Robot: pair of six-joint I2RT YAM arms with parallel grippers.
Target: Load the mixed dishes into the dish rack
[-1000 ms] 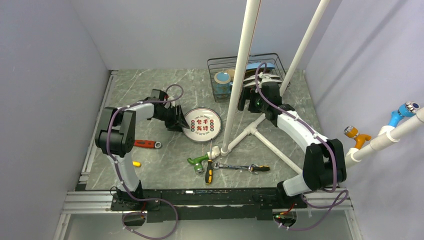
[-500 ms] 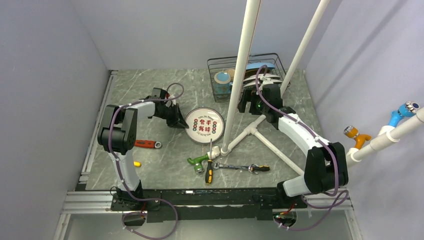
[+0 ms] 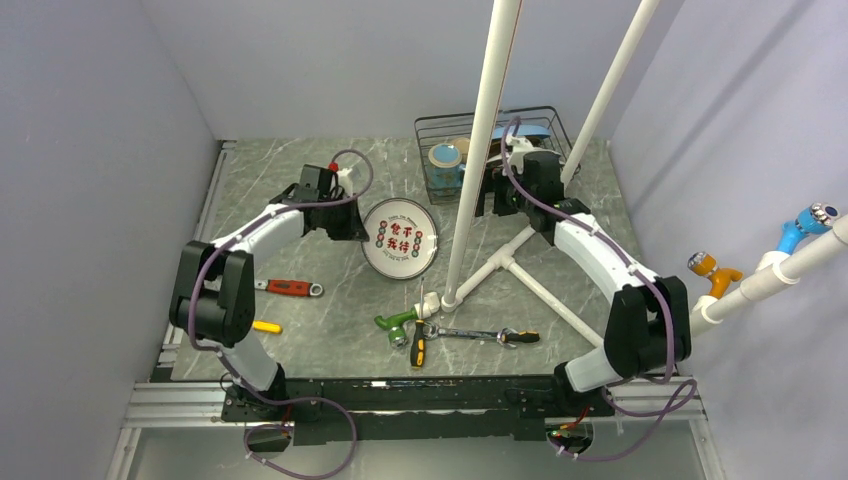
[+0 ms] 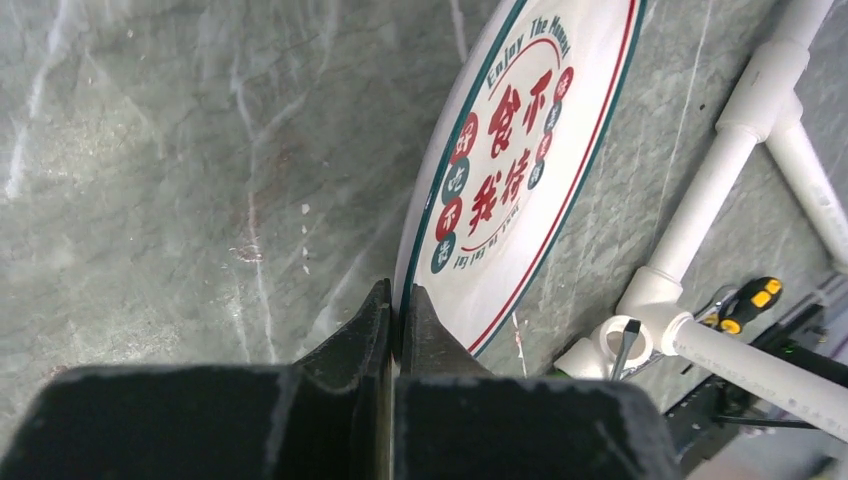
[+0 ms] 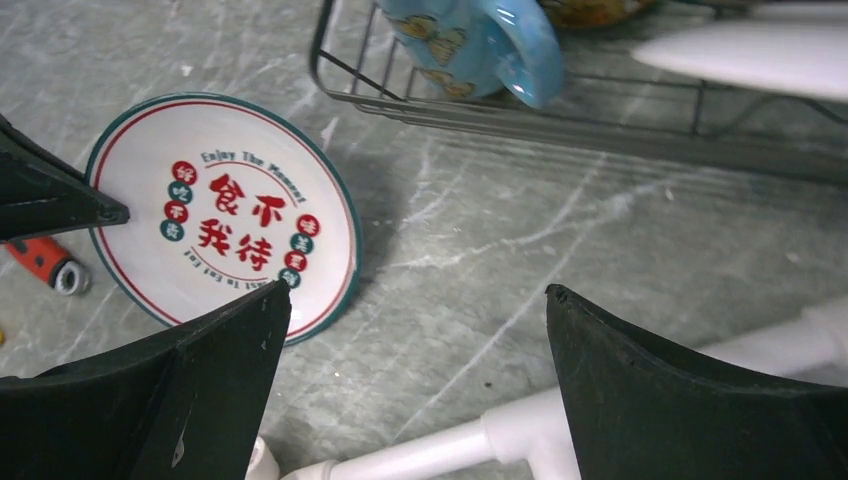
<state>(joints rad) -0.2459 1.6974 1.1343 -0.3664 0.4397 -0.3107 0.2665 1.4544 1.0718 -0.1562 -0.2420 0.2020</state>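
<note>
Printed plate pinched by its rim, outside the rack

On the grey marbled table (image 3: pixel 290 180), the black wire dish rack (image 3: pixel 432 125) stands at the far side. Left of it, the round glossy white plate (image 3: pixel 399 238), rimmed green and red, reads "Enjoy The Moment" over red 食不我待 (small round badges flank them). A teal mug (image 5: pixel 480 35) sits in the rack. The left gripper (image 4: pixel 397 320) is clamped on the plate's edge. The right gripper (image 5: pixel 418 295) is spread wide with nothing between its fingers.

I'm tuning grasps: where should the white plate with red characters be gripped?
Pinch the white plate at its left rim, coming from the left arm's side, as the left gripper does now: a wide, shallow disc offers the jaws only its thin edge.
</note>
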